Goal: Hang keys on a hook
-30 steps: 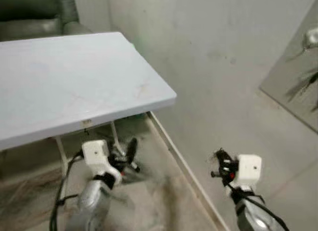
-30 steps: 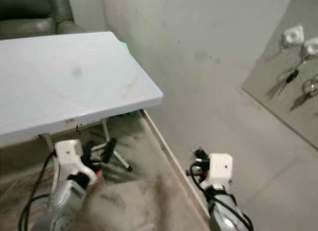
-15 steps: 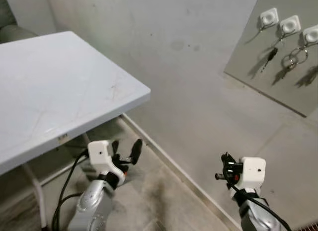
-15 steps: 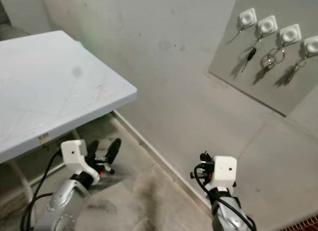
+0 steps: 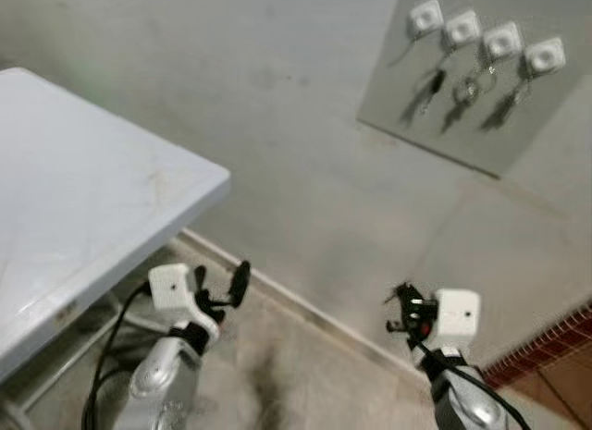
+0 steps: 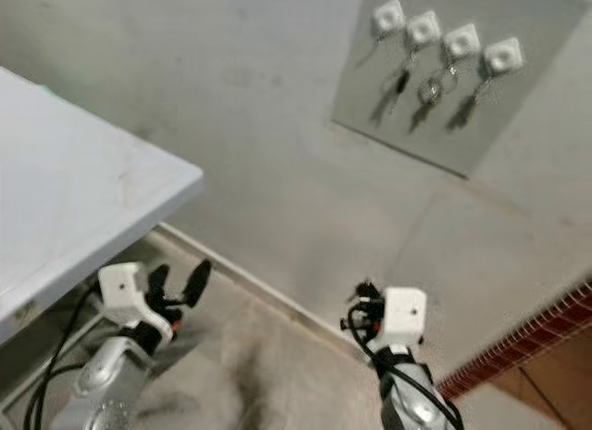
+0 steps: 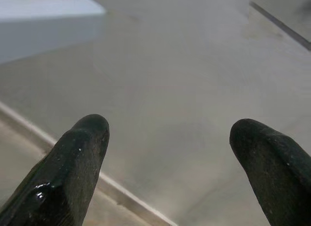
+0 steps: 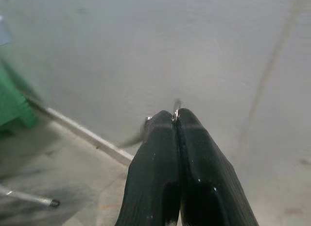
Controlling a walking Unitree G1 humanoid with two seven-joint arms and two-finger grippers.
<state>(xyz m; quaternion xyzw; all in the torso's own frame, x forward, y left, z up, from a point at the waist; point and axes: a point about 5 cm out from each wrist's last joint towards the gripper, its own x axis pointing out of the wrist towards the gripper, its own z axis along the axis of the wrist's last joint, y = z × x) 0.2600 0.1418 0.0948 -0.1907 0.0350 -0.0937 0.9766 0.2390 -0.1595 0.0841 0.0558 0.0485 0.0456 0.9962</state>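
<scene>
Right tool (image 8: pixel 174 118) pinches keys (image 8: pixel 176 105).

Both arms are silver tubes ending in white boxy wrist blocks. The left hand (image 5: pixel 220 288) and right hand (image 5: pixel 400 310) have long, glossy black fingers (rounded tips), with black cables looping along each forearm.

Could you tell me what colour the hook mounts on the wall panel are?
White hook mounts on a grey panel, clearest in the right eye view.

I see bare wall (image 5: pixel 277 125) ahead of my fingers; the desk (image 5: pixel 65 199) edge juts beside the left fingers (image 5: pixel 240 282).
</scene>
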